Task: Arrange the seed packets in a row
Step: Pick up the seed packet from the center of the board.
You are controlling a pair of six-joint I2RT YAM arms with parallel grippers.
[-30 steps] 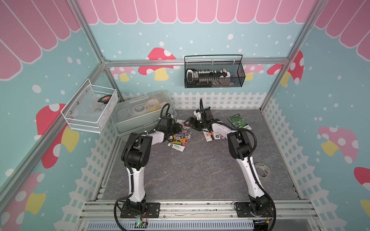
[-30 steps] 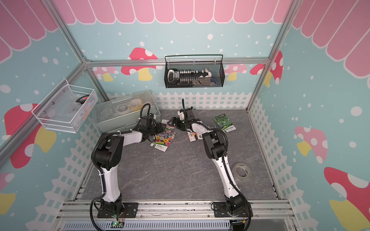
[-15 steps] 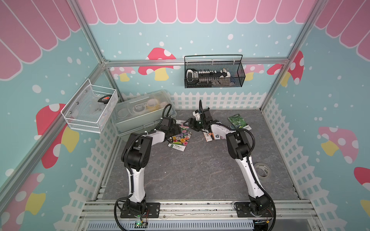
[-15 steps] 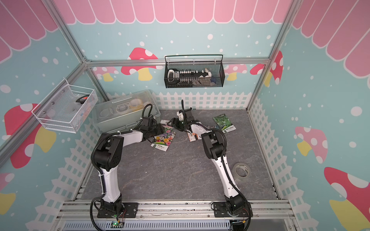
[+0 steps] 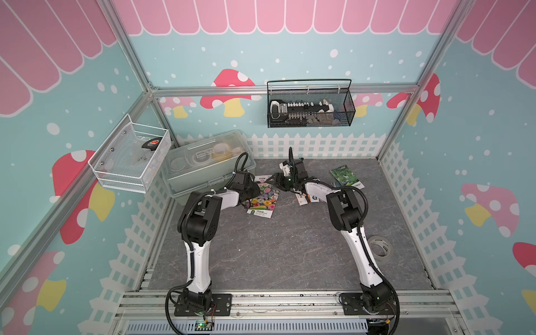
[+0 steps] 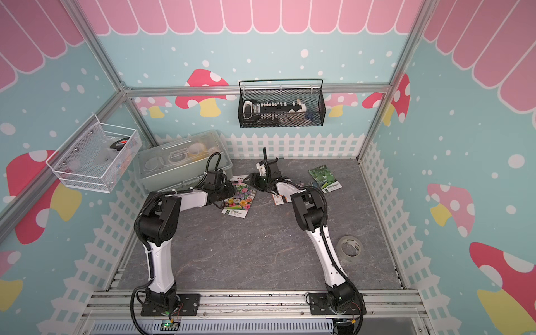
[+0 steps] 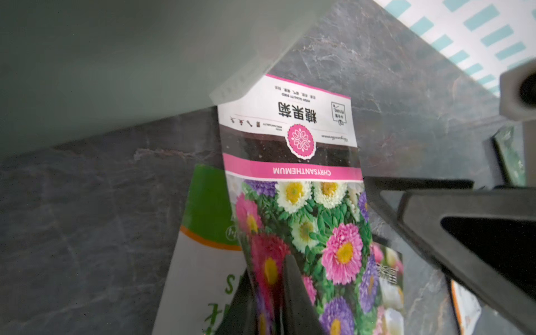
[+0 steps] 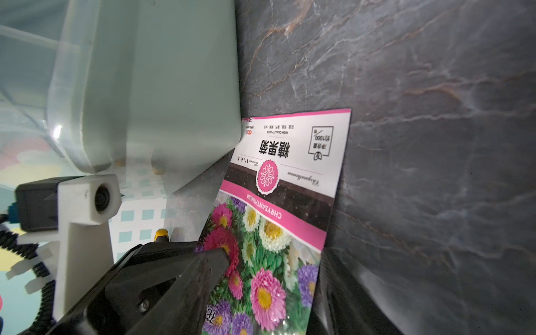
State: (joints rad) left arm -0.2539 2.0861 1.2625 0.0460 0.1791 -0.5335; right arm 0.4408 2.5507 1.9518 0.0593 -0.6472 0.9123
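top views: left gripper and right gripper meet at the back of the table, just in front of the clear plastic bin. Between them is the chrysanthemum packet, overlapping a mixed-flower packet on the side nearer the arm bases. More packets are half hidden under the right forearm. A green gourd packet lies well apart toward the right fence. The packets form no row. Tape roll sits near the right arm. Both top views show the same layout. Jaw state is too small to read here.

left wrist: left gripper is pinched closed on the flower end of the chrysanthemum packet, fingers pressed on both faces. The label end points at the bin, with its corner right at the bin's base. A green-and-white packet lies under it, and another flower packet pokes out on the other side. A right gripper finger sits at the packet's long edge.

right wrist: right gripper has its jaws apart, one on each side of the same chrysanthemum packet. A left gripper finger touches the flower print, the right gripper's own are dark and mostly hidden. Can't tell if it's actually clamping. The yellow screwdriver handle shows beside the bin.
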